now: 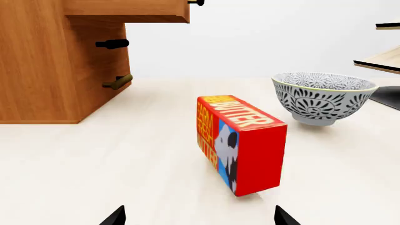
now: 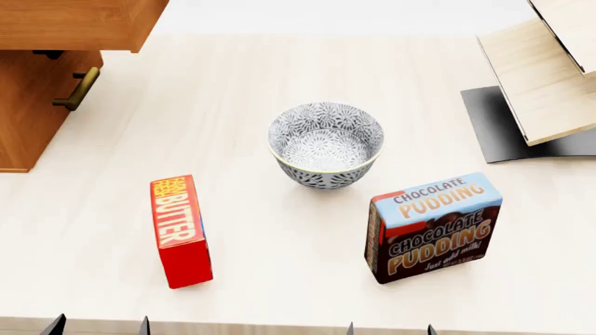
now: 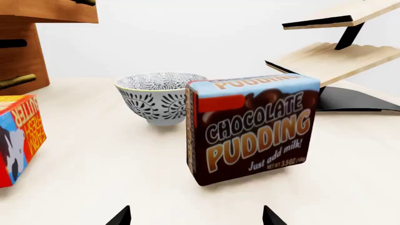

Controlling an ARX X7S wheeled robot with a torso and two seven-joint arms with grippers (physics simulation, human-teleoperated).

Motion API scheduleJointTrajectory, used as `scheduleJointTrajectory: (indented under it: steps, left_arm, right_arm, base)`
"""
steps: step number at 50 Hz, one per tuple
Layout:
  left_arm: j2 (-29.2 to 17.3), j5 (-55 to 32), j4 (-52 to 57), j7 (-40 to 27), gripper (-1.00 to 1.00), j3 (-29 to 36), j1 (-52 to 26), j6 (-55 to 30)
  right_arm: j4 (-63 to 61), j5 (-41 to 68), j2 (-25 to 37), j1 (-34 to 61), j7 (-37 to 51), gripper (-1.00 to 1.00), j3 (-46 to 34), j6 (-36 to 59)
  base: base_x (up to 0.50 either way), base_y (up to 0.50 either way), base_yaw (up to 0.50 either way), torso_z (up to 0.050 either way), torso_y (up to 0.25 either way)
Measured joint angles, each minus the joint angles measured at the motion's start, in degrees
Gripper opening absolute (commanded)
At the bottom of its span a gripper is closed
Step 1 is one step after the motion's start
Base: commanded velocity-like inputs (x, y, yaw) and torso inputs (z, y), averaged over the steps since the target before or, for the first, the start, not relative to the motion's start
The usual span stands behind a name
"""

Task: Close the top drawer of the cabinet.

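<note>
The reddish-brown cabinet (image 2: pixel 28 118) stands at the table's far left. Its top drawer (image 2: pixel 79 24) is pulled out and overhangs the table; it also shows in the left wrist view (image 1: pixel 134 10) and the right wrist view (image 3: pixel 53 10). A lower drawer front carries a brass handle (image 2: pixel 77 89). My left gripper (image 2: pixel 98 326) is open and empty at the near table edge, well short of the cabinet; its tips show in the left wrist view (image 1: pixel 198 216). My right gripper (image 2: pixel 389 329) is open and empty, in front of the pudding box; its tips show in the right wrist view (image 3: pixel 195 216).
A red butter box (image 2: pixel 181 230) lies ahead of the left gripper. A patterned bowl (image 2: pixel 326 144) sits mid-table. A chocolate pudding box (image 2: pixel 433 227) stands ahead of the right gripper. A pale slanted shelf (image 2: pixel 545 77) on a black base (image 2: pixel 503 129) is at the far right.
</note>
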Motion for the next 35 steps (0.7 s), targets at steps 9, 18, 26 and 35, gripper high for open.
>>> scheduleJointTrajectory:
  steps: [9,18,26,35]
  left_arm:
    - [-1.36,-1.22,-0.19,-1.45,1.00,1.72,-0.08,0.14]
    - [-2.63,-1.53,-0.04,-2.84,1.00,3.40,0.03,0.23]
    - [-3.60,-1.11,0.85,-4.10,1.00,4.78,0.49,0.47]
    - [-4.44,-1.49,5.21,-5.38,1.00,5.47,1.29,-1.29]
  right_arm:
    - [0.40,1.44,1.15,0.16,1.23,1.00,-1.43,-0.07]
    - [0.56,2.18,2.29,0.23,2.84,1.00,-2.77,-0.18]
    - [0.03,2.49,3.13,0.01,4.24,1.00,-3.77,-0.30]
    - [-5.41,2.58,4.10,-1.04,6.19,1.00,-4.34,1.38]
  base:
    - [0.00,0.00,0.00,0.000,0.000]
    - [0.00,0.00,0.00,0.000,0.000]
    - [0.00,0.00,0.00,0.000,0.000]
    - [0.00,0.00,0.00,0.000,0.000]
